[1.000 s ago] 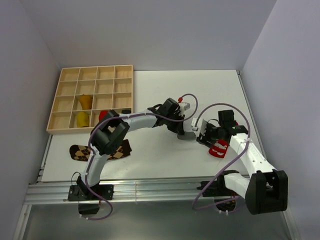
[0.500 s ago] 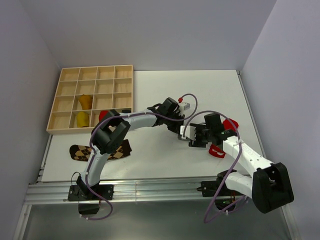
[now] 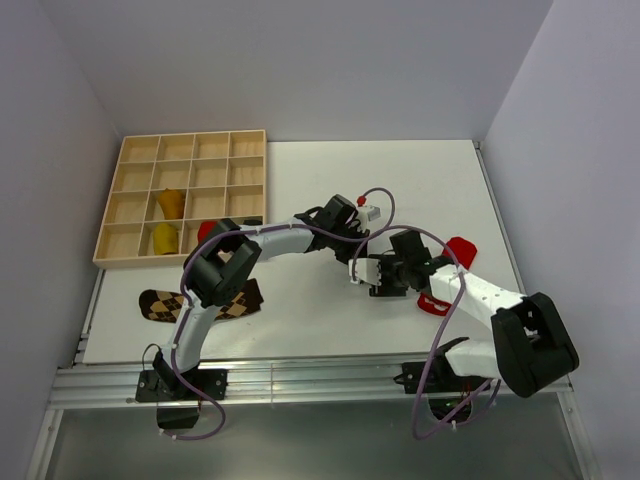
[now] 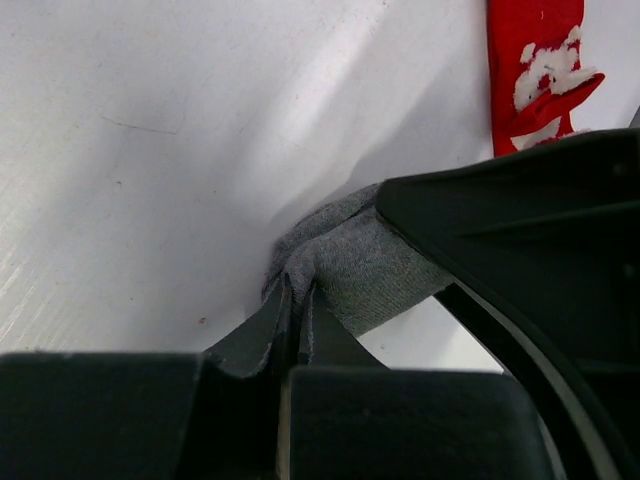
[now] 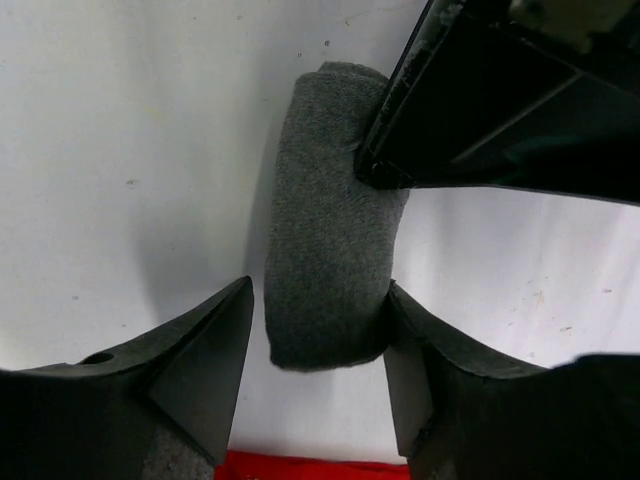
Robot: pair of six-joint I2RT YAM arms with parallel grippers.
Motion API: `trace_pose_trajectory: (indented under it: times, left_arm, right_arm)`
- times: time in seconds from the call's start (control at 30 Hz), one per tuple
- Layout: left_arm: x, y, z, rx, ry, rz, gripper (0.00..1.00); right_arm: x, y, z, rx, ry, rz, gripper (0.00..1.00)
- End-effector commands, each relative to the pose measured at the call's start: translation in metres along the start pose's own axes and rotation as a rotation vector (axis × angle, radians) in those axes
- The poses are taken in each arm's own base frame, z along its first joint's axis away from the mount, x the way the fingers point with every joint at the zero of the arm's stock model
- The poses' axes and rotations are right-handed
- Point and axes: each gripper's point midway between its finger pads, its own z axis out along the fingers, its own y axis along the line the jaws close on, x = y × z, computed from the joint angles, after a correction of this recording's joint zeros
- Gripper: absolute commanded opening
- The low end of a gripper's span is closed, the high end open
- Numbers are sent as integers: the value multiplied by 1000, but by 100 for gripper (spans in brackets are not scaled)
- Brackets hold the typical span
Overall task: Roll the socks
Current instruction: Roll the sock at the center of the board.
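A plain grey sock [image 5: 325,270] lies folded on the white table. My left gripper [image 4: 297,300] is shut on a pinched fold at one end of the grey sock [image 4: 370,270]. My right gripper [image 5: 320,345] is open and straddles the sock's other end; its right finger touches the cloth and the left stands apart. In the top view the two grippers, left [image 3: 357,262] and right [image 3: 380,277], meet at mid-table and hide most of the sock. A red sock with white marks [image 3: 437,300] lies just right of them.
A wooden compartment tray [image 3: 140,150] at the back left holds two mustard bundles [image 3: 170,203] and a red bundle [image 3: 208,230]. Brown-tan argyle socks [image 3: 165,303] lie flat near the left front edge. A second red piece [image 3: 460,250] lies behind the right arm.
My right gripper has moved left from over the red sock to the grey sock and now brackets it. The left gripper has kept its hold in place.
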Motion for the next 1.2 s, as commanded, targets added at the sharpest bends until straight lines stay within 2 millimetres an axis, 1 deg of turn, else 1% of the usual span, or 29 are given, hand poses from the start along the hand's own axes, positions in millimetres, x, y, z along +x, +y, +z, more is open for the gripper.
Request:
trace_pose_trajectory:
  times: [0.0,0.03,0.1,0.17,0.2,0.23,0.27,0.33,0.4,0.43,0.47,0.5,0.53,0.6,0.63,0.67,0.73,0.77,0.83,0.9,0.93,0.97,1.0,1.03,1.1,1.13,1.17]
  left_arm:
    - [94,44,12,-122,275,-89,0]
    - [94,43,12,-116,275,-94,0]
    - [92,42,11,-111,271,-100,0]
    - [92,40,11,-100,272,-107,0]
    - [92,39,10,-93,271,-111,0]
    - [91,38,10,-85,267,-113,0]
    - [90,37,8,-82,261,-113,1]
    - [89,37,7,-82,247,-106,2]
    - [83,35,4,-76,218,-106,7]
    - [78,33,3,-67,192,-113,9]
    - [74,35,0,-65,172,-125,12]
    - [72,34,-1,-53,158,-128,13]
    - [70,32,-6,-46,137,-134,14]
    - [59,31,-10,-33,90,-126,18]
    - [63,31,-12,-28,86,-137,19]
    - [51,28,-17,-22,44,-120,22]
    - [46,24,-25,-16,11,-112,26]
    - [41,26,-28,-25,-13,-112,30]
    - [38,26,-36,-44,-50,-114,32]
    - [26,31,-44,-84,-130,-106,36]
    - [27,31,-52,-99,-152,-108,36]
    - [24,33,-57,-121,-184,-104,38]
    - [16,32,-62,-125,-237,-88,39]
    - [18,37,-73,-172,-275,-89,41]
    - [13,40,-85,-206,-346,-81,43]
    - [9,41,-98,-234,-417,-74,44]
    - [7,41,-105,-244,-455,-71,45]
  right_arm:
    - [0,-15,3,46,29,-24,59]
    - [1,-17,3,48,39,-22,56]
    - [3,-16,6,42,48,-12,54]
    - [4,-17,10,41,49,1,48]
    - [3,-17,10,40,49,7,45]
    - [2,-19,11,38,48,18,37]
    - [3,-18,13,31,54,27,32]
    - [1,-18,13,20,51,43,26]
    - [-1,-14,14,-9,38,67,22]
    - [-5,-17,13,-9,28,73,18]
    - [-6,-16,13,-17,25,80,16]
    - [-7,-13,13,-32,17,92,15]
    - [-9,-15,13,-35,11,95,14]
    - [-11,-10,13,-62,3,106,14]
    - [-13,-12,13,-63,-3,109,14]
    - [-13,-10,14,-75,0,115,14]
    - [-14,-9,14,-92,1,123,14]
    - [-12,-7,15,-105,8,127,13]
    - [-13,-7,15,-116,8,141,13]
    - [-10,-4,16,-137,21,152,13]
    - [-9,-3,16,-139,23,152,13]
    - [-7,-3,16,-140,29,153,13]
    - [-7,-2,16,-144,33,155,13]
    - [-5,-1,17,-152,41,157,13]
    - [-4,-2,17,-158,46,159,13]
    - [-2,-1,18,-168,50,167,13]
    - [-4,0,18,-180,45,170,13]
